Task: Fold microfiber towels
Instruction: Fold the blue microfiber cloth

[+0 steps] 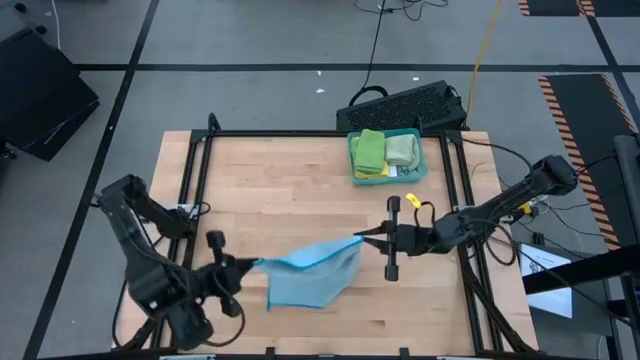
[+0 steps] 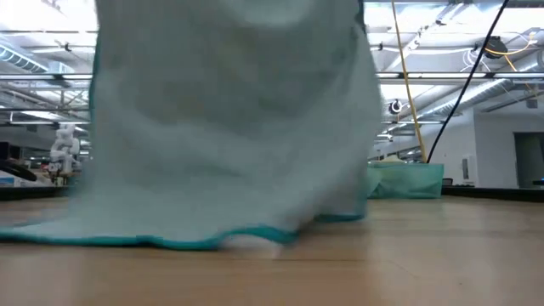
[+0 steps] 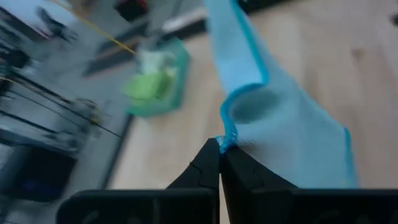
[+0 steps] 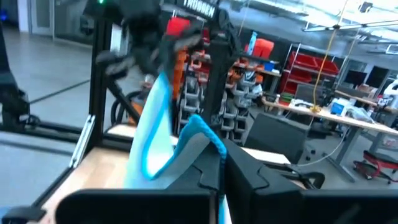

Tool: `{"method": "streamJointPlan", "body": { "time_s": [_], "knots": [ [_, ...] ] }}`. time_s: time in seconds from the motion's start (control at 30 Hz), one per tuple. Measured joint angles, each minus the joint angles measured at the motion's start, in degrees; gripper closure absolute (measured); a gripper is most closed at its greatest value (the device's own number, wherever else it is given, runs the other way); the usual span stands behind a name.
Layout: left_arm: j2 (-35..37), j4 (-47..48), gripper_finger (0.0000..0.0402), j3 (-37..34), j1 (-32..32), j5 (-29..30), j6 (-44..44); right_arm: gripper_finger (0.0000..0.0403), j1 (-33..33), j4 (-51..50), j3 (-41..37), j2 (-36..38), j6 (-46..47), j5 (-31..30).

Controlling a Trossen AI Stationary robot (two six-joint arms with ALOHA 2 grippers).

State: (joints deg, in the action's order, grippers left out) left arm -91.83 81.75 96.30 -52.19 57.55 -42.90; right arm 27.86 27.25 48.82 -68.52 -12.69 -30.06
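Both grippers, left (image 1: 252, 264) and right (image 1: 358, 238), have fingers closed on opposite corners of the light blue towel (image 1: 305, 275), lifting it from the tabletop (image 1: 280, 190); next, I judge, spread it flat.

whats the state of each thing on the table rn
blue towel: held up by two corners, lower edge on the table
left gripper: shut on the blue towel's corner
right gripper: shut on its opposite corner
tray: at the far edge, holding folded green towels
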Motion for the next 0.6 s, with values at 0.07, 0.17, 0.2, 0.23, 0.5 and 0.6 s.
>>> {"method": "streamJointPlan", "body": {
  "time_s": [0.07, 0.17, 0.2, 0.23, 0.5, 0.6],
  "knots": [
    [0.10, 4.39, 0.0399, 3.57, 0.66, 2.32, 0.15, 0.0397, 0.02, -2.42, 0.00, 1.01, 0.13, -0.02],
    [0.72, 8.30, 0.0399, 6.08, 1.88, 3.02, -1.14, 0.0397, 0.02, -9.37, 0.00, 3.05, 1.92, -0.06],
    [1.59, 7.53, 0.0399, 5.83, 2.21, 2.94, 0.30, 0.0397, 0.02, -11.54, 0.00, 3.81, 3.12, -0.07],
    [2.49, 7.39, 0.0400, 5.54, 2.25, 2.77, 0.64, 0.0397, 0.02, -13.66, 0.00, 4.49, 4.46, -0.10],
    [3.30, -1.01, 0.0398, 5.06, 1.14, -3.09, 6.33, 0.0397, 0.04, -17.40, -0.02, 6.09, 10.35, 4.63],
    [3.53, -6.44, 0.0398, 5.18, 0.84, -1.85, 14.01, 0.0397, 0.04, -12.79, 0.96, 6.93, 7.23, 3.53]
  ]
}}
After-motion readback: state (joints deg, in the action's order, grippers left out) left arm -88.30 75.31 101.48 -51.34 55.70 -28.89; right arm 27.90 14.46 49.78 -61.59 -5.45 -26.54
